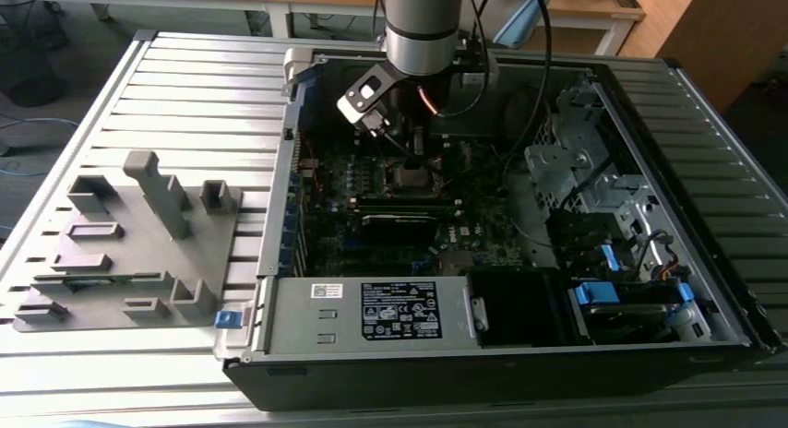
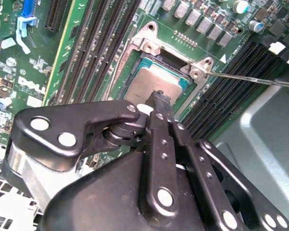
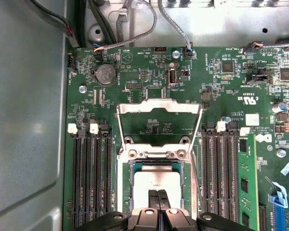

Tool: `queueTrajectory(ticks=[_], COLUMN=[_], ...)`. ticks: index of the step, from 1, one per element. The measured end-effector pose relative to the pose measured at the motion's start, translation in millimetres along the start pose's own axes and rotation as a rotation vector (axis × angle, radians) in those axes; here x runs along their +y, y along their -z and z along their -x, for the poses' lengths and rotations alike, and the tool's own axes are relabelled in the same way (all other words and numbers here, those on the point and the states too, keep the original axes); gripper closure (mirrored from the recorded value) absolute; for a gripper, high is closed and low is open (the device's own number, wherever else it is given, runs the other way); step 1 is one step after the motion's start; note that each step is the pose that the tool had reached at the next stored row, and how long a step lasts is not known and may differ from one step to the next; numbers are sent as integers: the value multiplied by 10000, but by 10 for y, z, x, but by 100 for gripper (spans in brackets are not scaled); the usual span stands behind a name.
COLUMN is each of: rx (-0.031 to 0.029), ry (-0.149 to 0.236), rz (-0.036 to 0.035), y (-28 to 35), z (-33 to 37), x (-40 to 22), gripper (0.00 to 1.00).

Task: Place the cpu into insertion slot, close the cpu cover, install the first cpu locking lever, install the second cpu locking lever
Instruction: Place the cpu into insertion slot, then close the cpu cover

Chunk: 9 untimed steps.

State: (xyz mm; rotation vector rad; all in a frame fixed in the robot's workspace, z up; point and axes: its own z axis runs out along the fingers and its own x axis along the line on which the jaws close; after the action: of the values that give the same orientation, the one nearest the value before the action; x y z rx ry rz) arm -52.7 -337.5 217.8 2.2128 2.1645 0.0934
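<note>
The cpu (image 3: 156, 179), a small square chip with a dull silver top, lies flat in the socket on the green motherboard (image 3: 149, 72); it also appears in the second wrist view (image 2: 154, 81). The cpu cover (image 3: 159, 106), a thin silvery frame, stands swung open beyond the socket, and the board shows through its square opening. My gripper (image 3: 159, 198) is shut, its two black fingers pressed together with nothing between them. Its tip (image 2: 158, 98) is right over the chip's top, at or just above it. A thin locking lever rod (image 2: 250, 78) sticks out sideways from the socket corner. In the exterior view my gripper (image 1: 416, 151) hangs over the socket (image 1: 411, 177).
Black memory slots (image 3: 91, 178) flank the socket on both sides. A long black card (image 1: 397, 220) lies below the socket, and the power supply (image 1: 369, 313) sits at the case front. A drive cage (image 1: 579, 165) is on the exterior view's right, a grey fixture (image 1: 124, 234) on its left.
</note>
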Motion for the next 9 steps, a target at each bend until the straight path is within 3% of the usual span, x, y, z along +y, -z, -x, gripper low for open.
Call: queueTrajectory(ticks=[9], rx=[-8], ry=[-89], rz=[0], y=[17], z=[0], x=[1], gripper=[89])
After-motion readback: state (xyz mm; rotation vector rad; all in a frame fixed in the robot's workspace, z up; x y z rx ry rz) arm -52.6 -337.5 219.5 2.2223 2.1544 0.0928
